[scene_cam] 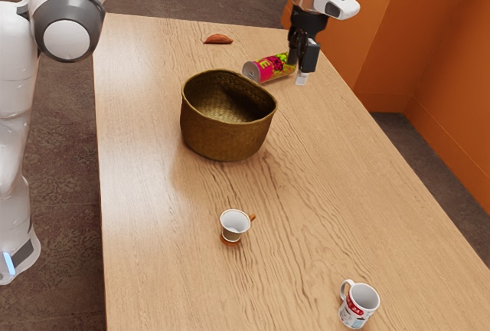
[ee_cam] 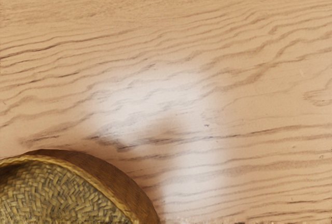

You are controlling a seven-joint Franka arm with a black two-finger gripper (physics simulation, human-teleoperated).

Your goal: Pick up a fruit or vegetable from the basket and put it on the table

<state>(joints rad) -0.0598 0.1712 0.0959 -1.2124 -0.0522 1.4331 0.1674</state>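
My gripper [scene_cam: 302, 61] hangs above the table [scene_cam: 153, 193], to the exterior view's right of the basket and overlapping the far end of a can; its opening cannot be made out. The deep woven basket [scene_cam: 223, 138] stands upright, brown-gold, with bare weave visible inside and part of its bottom hidden by the near wall. In the wrist view, a piece of the basket [ee_cam: 52, 193] with its rim appears beside bare wood of the table [ee_cam: 207, 53]. I cannot make out any fruit or vegetable in the basket.
A pink and yellow-green can [scene_cam: 273, 67] lies just behind the basket. Farther back lies a reddish-brown piece [scene_cam: 218, 39]. A small white cup [scene_cam: 234, 224] and a printed mug [scene_cam: 358, 306] stand nearer the exterior camera. An orange wall [scene_cam: 444, 63] rises beyond the table's edge.
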